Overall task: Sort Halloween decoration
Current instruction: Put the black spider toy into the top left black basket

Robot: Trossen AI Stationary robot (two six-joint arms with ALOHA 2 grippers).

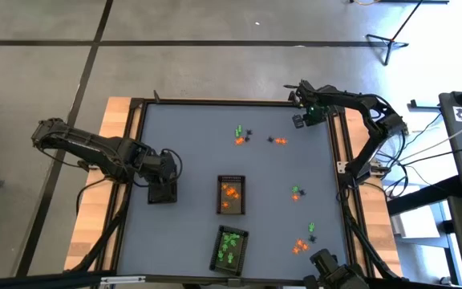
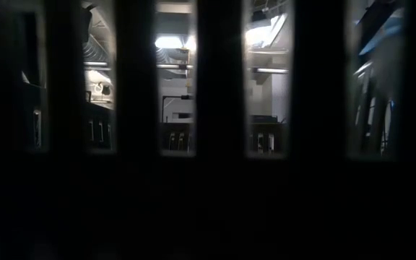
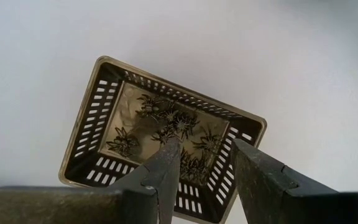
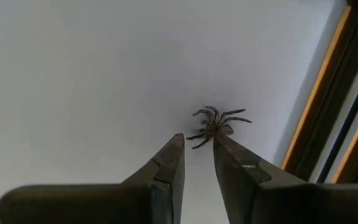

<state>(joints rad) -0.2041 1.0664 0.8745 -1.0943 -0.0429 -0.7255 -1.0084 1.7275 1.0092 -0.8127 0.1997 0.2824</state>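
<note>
Black spider at my right hand's fingertips

My right hand (image 4: 197, 146), narrowly open, tips touching a leggy black plastic spider (image 4: 215, 124) on the smooth grey bench (image 4: 73, 74); my left hand (image 3: 207, 155) hangs half-open over a slotted tray (image 3: 92, 124) of spiders.

Table (image 1: 191, 144): smooth, matt grey. Side boards (image 1: 117, 120): bare wood. Tray (image 3: 104, 118): perforated dark plastic, probably. Spider (image 4: 215, 124): black, likely plastic.

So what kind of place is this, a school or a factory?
Probably a robot lab or workshop: a framed work table on a bare taped floor, loose cables, and a stand nearby.
</note>
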